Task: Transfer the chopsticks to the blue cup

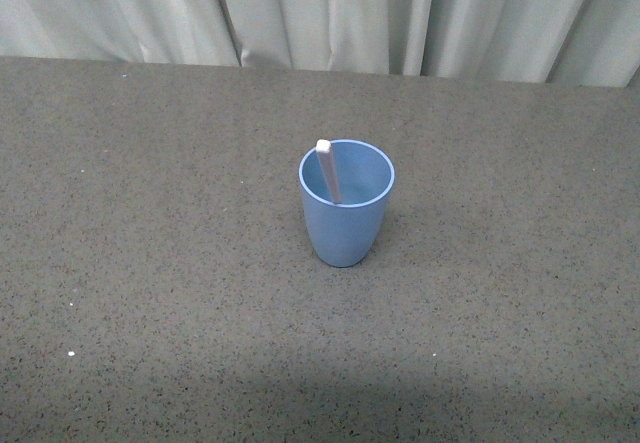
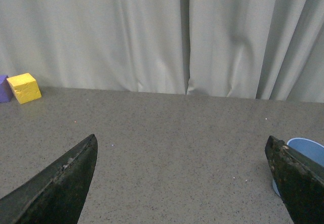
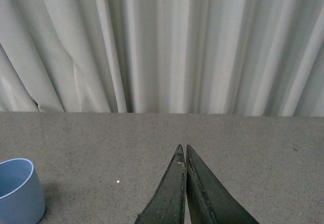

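Left gripper (image 2: 182, 183) wide, right gripper (image 3: 185, 155) pinched empty | chopstick leans in blue cup (image 1: 345, 208) | risk: nudge tips cup on tabletop (image 1: 150, 263)

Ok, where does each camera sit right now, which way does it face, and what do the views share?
Front: on the robot's body, looking down over the table at the cup with a chopstick in it; no arm shows.
Left wrist: low over the table, facing the curtain; open left claw, yellow block, cup edge beside it.
Right wrist: low, facing the curtain; shut right claw, empty.
Shared: all three show the cup, table and curtain.
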